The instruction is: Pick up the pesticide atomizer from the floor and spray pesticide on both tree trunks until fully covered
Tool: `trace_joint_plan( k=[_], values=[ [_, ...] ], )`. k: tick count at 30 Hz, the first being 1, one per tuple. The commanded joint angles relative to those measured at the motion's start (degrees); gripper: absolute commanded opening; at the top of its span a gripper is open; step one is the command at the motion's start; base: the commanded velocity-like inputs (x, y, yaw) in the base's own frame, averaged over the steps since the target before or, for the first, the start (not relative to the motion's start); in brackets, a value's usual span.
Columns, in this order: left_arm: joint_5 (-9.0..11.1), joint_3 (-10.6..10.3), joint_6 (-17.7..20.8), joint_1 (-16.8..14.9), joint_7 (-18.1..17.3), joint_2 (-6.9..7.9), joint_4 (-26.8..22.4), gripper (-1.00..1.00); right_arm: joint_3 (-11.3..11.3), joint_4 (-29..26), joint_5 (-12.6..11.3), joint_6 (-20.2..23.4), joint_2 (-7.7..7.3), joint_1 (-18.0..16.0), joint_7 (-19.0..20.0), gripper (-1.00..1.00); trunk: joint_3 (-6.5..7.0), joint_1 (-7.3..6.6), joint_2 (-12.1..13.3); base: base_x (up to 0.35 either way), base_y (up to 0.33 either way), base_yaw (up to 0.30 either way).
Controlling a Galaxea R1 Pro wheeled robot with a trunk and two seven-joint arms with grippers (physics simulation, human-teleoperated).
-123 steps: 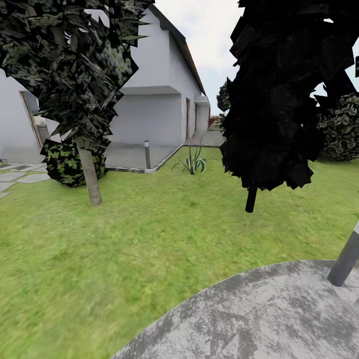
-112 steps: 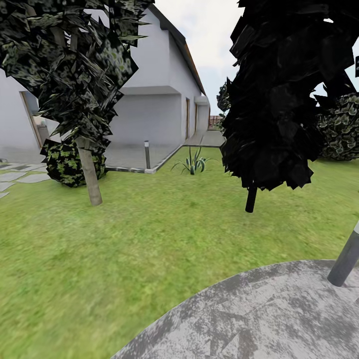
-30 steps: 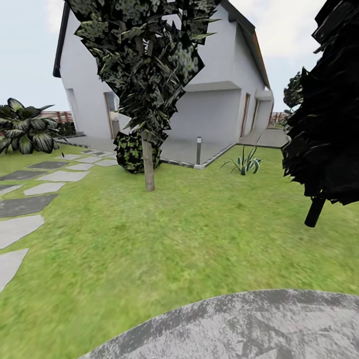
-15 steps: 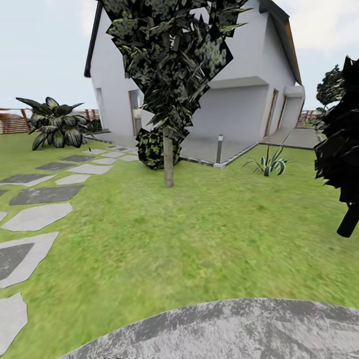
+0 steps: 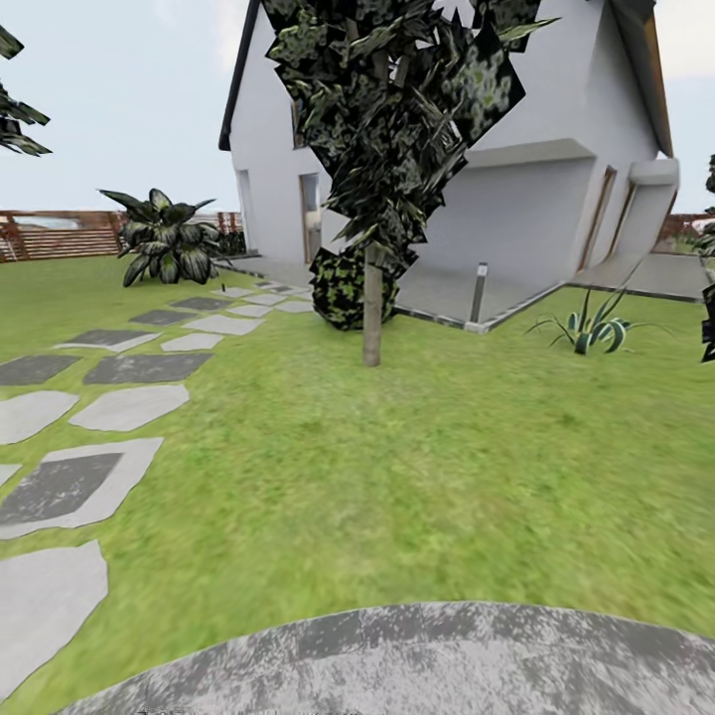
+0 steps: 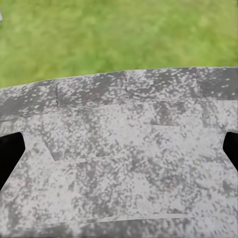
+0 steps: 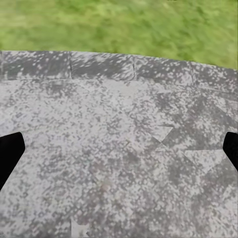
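Note:
One tree (image 5: 397, 119) with jagged dark green foliage stands on the lawn ahead, in front of the white house. Its pale grey-beige tree trunk (image 5: 372, 310) rises from the grass floor (image 5: 417, 467). The pesticide atomizer is out of view. In the left wrist view my left gripper (image 6: 119, 153) is open, its black fingertips (image 6: 8, 158) far apart over a grey mottled surface. My right gripper (image 7: 119, 151) is open too, with black fingertips (image 7: 8, 156) at the picture's sides and nothing between them.
Grey stepping stones (image 5: 129, 407) run along the left. Behind the tree are a round bush (image 5: 343, 288), a short lamp post (image 5: 480, 291) and the white house (image 5: 556, 199). A palm (image 5: 169, 243) and a brown fence (image 5: 60, 233) stand far left. A grey mottled round surface (image 5: 417, 660) lies below me.
The head camera has turned left. The whole picture slid right, the black-leaved tree passed to the right edge, and the stepping stones, palm and fence came into view.

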Motion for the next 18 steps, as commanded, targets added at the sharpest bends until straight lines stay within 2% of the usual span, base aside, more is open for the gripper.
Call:
trace_joint_plan(
  k=[1,18],
  values=[
    [0.0,0.0,0.0,0.0,0.0,0.00,0.0,1.00,0.0,0.0,0.0,0.0,0.00,0.0,0.0,1.00,-0.24,0.23,-0.4,0.000,0.000,0.256],
    [0.1,0.0,0.0,0.0,-0.1,-0.17,0.1,1.00,0.1,0.0,0.0,0.0,0.00,0.0,0.0,1.00,-4.30,3.96,-7.2,0.000,0.000,0.242]
  ],
)
